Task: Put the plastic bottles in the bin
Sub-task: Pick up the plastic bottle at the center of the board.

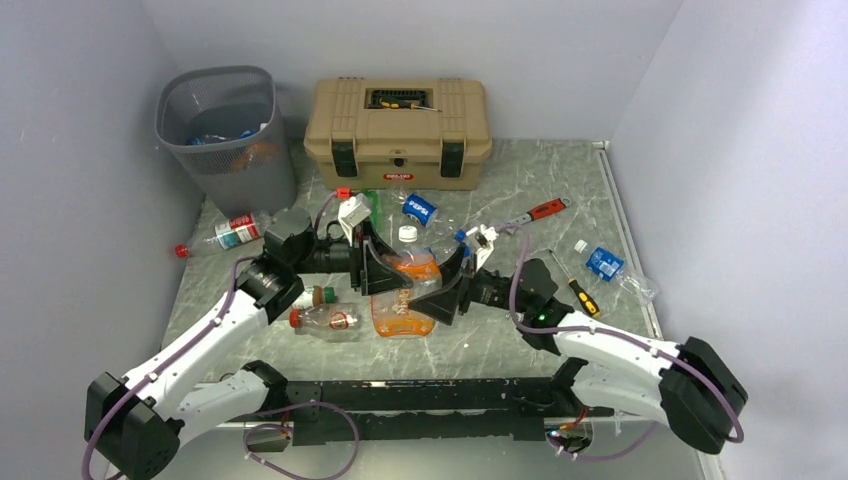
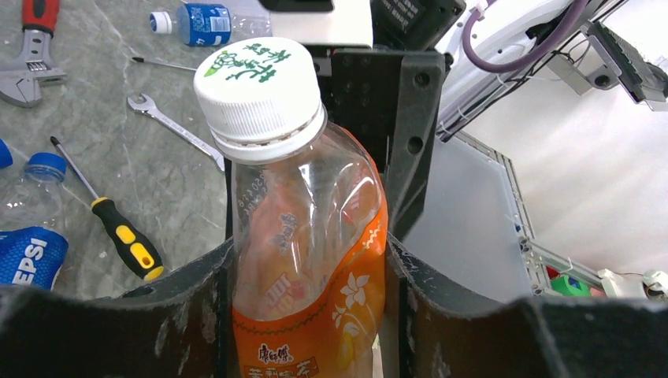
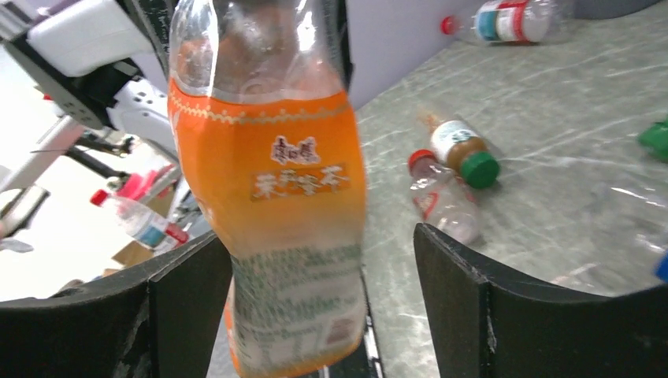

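The left end effector [image 1: 372, 262] is clamped on the orange-labelled bottle [image 1: 405, 290], just below the middle of the top view. In the left wrist view both black fingers [image 2: 197, 303] press against the sides of the clear, dented body, below a white cap [image 2: 260, 94] printed in green. The right end effector [image 1: 450, 287] stands open around that bottle from the opposite side. In the right wrist view one finger [image 3: 453, 291] is clear of the label with a visible gap. The other finger sits at the bottle's edge, and contact there cannot be told. Whether the bottle's base touches the desk [image 1: 570, 190] cannot be told either.

The bin [image 1: 232, 168] stands in the upper left of the top view, left of the tan toolbox [image 1: 398, 120], with a few bottles [image 1: 225, 138] inside it.

Other bottles lie loose on the desk:
- a red-and-white labelled bottle [image 1: 232, 232] lies below the bin
- a clear red-capped bottle [image 1: 328, 318] and a brown green-capped bottle [image 1: 318, 295] lie beside the left arm's wrist
- a Pepsi bottle [image 1: 420, 208] lies in front of the toolbox
- a blue-labelled bottle [image 1: 603, 262] lies at the right

A red-handled wrench [image 1: 535, 212] and a yellow-and-black screwdriver [image 1: 582, 297] lie right of centre.
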`<state>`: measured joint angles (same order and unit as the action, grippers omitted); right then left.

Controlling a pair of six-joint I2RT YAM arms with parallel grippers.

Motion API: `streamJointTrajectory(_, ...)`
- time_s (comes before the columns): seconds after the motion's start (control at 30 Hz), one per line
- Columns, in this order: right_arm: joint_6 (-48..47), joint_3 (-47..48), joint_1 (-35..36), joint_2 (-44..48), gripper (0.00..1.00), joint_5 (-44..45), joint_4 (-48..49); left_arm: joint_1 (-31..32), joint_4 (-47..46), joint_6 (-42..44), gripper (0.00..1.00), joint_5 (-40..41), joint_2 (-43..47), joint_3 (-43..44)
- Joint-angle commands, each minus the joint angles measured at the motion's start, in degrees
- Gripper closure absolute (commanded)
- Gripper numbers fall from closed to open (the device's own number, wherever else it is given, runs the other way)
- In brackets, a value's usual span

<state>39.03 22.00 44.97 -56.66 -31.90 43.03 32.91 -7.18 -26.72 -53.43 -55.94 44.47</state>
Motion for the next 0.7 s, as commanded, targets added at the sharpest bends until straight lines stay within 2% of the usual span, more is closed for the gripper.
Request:
streamJointTrajectory(0.0, 3.76, 3.46, 3.2, -4.67, 0.21, -2.45, 13.69, -0.12, -5.97, -1.63, 0.83, 1.71, 1.45, -0.03)
streamJointTrajectory(0.07, 3.7, 4.09, 4.26, -6.84, 0.34, -2.36, 15.07, -0.11, -6.12, -1.54, 0.82, 2.22, 1.72, -0.24)
streamJointTrajectory(0.1, 3.65, 3.98, 4.55, -7.34, 0.4, -1.98, 15.75, -0.12, -5.83, -1.29, 0.79, 2.51, 1.97, -0.33)
streamJointTrajectory(0.13, 3.24, 3.77, 4.76, -7.53, 0.46, -1.49, 15.89, -0.13, -5.0, -0.73, 0.7, 2.89, 2.21, -0.16)
streamJointTrajectory(0.2, 1.01, 3.43, 4.99, -6.77, 0.55, -0.18, 13.43, -0.12, -0.43, 2.1, 0.37, 4.54, 2.94, 1.26)
streamJointTrajectory(0.23, -1.14, 3.45, 5.29, -5.81, 0.57, 0.86, 10.69, -0.13, 2.86, 3.47, 0.26, 6.14, 3.35, 2.42)
streamJointTrajectory(0.33, -10.28, 4.59, 7.46, -2.15, 0.64, 5.42, -0.91, -0.19, 5.1, 3.82, 0.1, 11.21, 5.31, 2.82)
streamJointTrajectory(0.47, -17.72, 5.16, 9.78, -1.01, 0.68, 9.74, -8.3, -1.1, -1.56, -0.42, 0.03, 13.79, 7.71, -0.56)
streamJointTrajectory(0.67, -25.45, 6.26, 14.64, -2.47, 0.71, 20.33, -13.49, -2.66, -0.49, -1.74, 0.06, 10.32, 4.06, 1.39)
